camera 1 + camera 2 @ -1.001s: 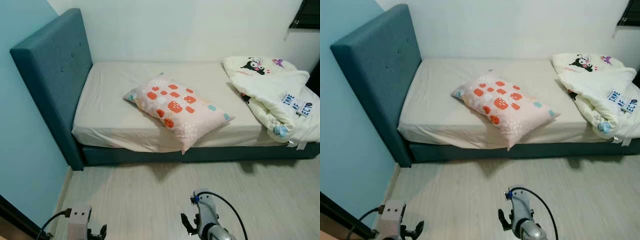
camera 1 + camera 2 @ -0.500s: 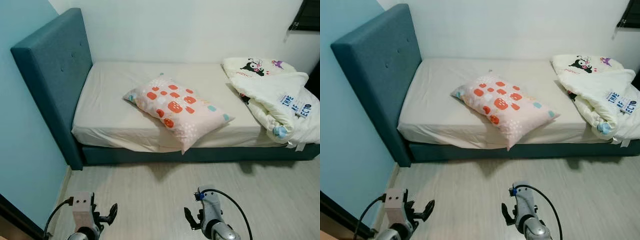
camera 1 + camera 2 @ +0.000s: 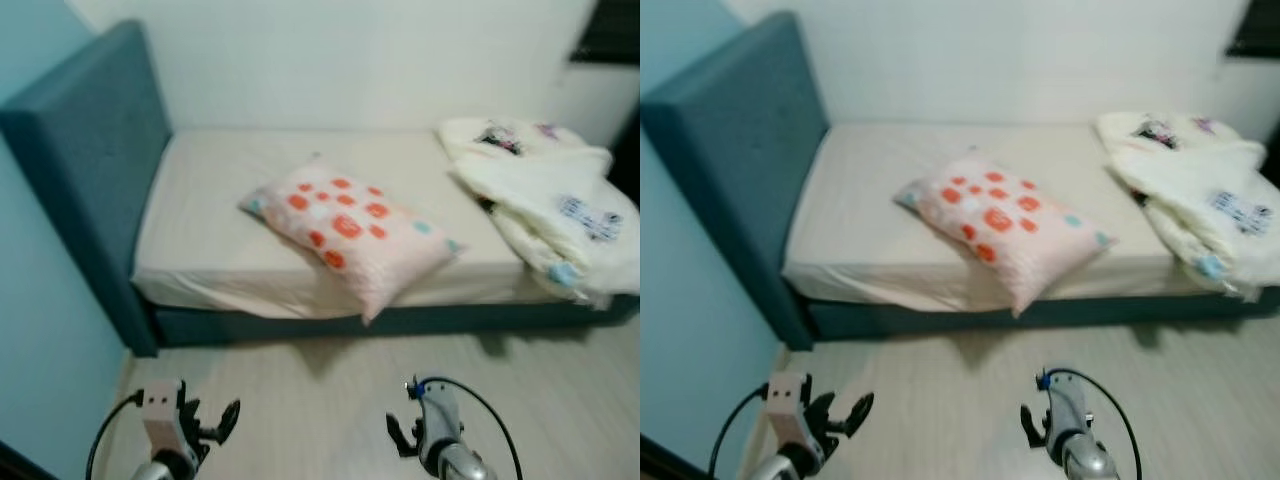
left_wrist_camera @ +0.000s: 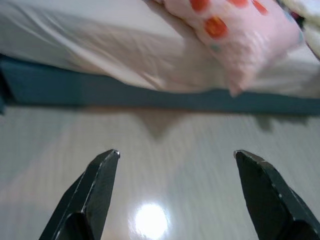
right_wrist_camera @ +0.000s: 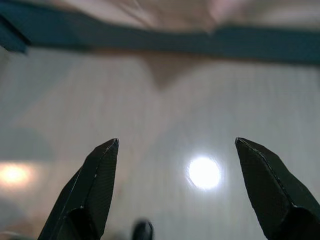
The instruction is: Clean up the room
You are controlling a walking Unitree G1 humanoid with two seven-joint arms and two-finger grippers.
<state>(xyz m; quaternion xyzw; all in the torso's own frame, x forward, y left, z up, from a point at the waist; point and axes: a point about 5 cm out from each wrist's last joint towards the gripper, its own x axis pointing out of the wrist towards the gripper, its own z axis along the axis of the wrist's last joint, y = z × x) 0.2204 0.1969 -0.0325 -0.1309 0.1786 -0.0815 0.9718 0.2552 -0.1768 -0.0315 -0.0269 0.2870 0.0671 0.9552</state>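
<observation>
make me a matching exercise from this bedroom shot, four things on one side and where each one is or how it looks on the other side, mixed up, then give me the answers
Things:
1. pillow
2. blanket
3. headboard
4. left gripper

Descriptions:
A. teal, upright at the bed's left end
B. white, bunched at the bed's right end
C. open, above the pale floor
D. pink with orange spots, one corner over the mattress's front edge

Pairs: 1-D, 2-B, 3-A, 4-C

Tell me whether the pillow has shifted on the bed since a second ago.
No. The pillow lies at the same spot on the mattress, its corner overhanging the front edge; the whole picture shifted because the camera moved.
</observation>
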